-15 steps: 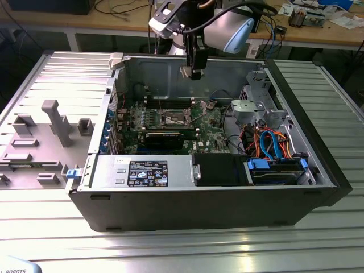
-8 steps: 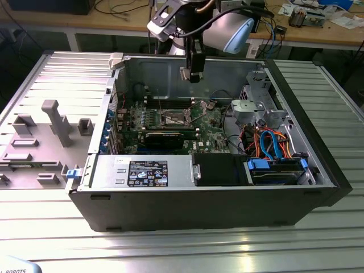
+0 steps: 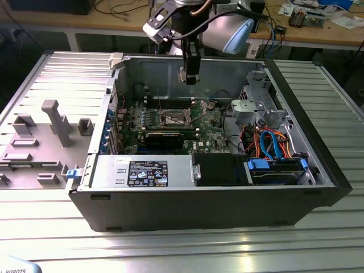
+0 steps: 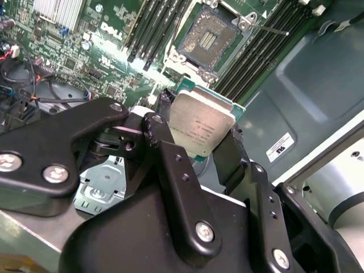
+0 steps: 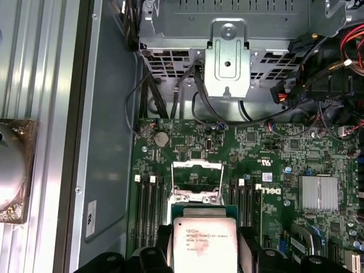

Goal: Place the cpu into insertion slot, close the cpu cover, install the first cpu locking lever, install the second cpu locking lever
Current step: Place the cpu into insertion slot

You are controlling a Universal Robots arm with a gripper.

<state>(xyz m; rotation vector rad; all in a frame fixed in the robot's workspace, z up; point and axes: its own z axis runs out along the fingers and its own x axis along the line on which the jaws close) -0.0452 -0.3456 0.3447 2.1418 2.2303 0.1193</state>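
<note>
Jaws clamped on two opposite edges of the cpu. Square, so no long axis; printed metal top turned toward both wrist cameras, sides parallel to those of the insertion slot. Held by the gripper high inside the open computer case, near its far wall, well above the green circuit board. Slot uncovered, dark centre showing, apart from the cpu.

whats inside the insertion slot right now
The insertion slot shows only its bare dark centre, no chip. The cpu is clamped in the end effector. Nothing covers the slot in the second wrist view.
</note>
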